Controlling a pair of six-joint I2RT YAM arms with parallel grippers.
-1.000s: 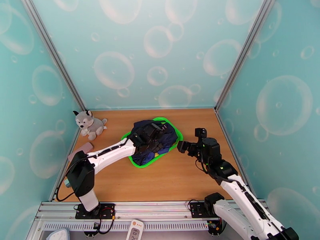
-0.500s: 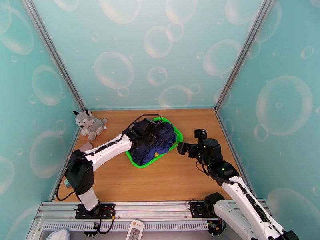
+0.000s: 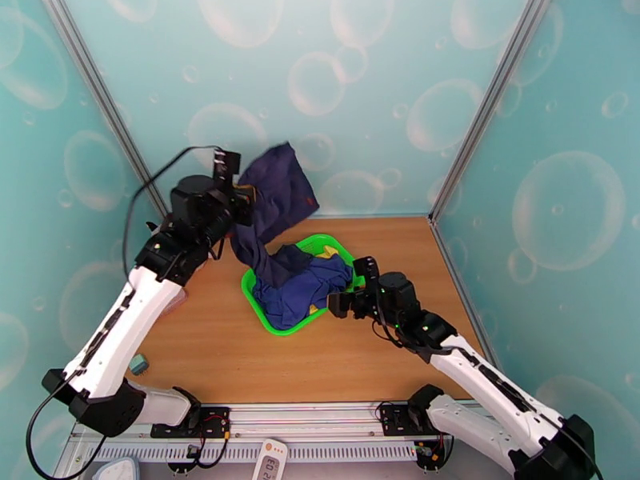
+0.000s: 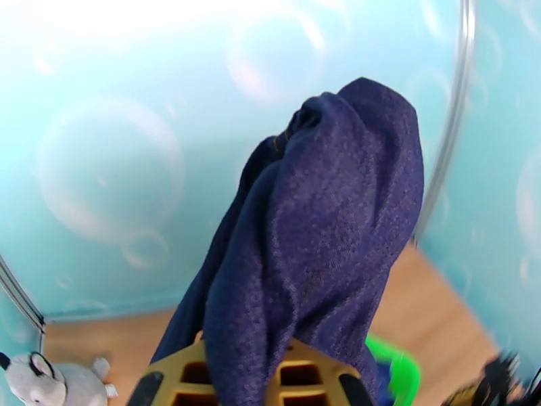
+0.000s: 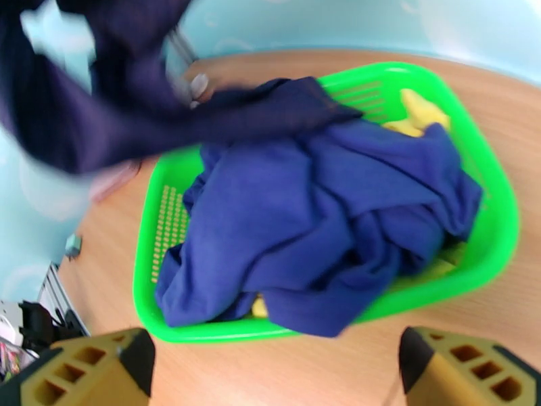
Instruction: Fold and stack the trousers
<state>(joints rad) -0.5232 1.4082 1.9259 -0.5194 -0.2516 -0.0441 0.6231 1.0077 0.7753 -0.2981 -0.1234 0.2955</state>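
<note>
At ten o'clock, the left gripper [image 3: 242, 200] is clamped on the dark denim trousers [image 3: 276, 186], which hang high and trail into the green basket [image 3: 254, 302]. They look soft, heavy and floppy, so the waistband is probably the best hold. At four o'clock, the right gripper [image 3: 338, 301] gapes empty.

I have open wood on the table [image 3: 264, 358] in front of the green basket [image 5: 162, 238] and at the back right, room for either arm to pass. The trousers [image 3: 276, 194] hang from the raised left gripper [image 3: 242, 204] down into the basket, curtaining its back-left, while the blue garment [image 5: 324, 218] fills it and the plush husky [image 4: 37, 380] sits in the far-left corner.
</note>
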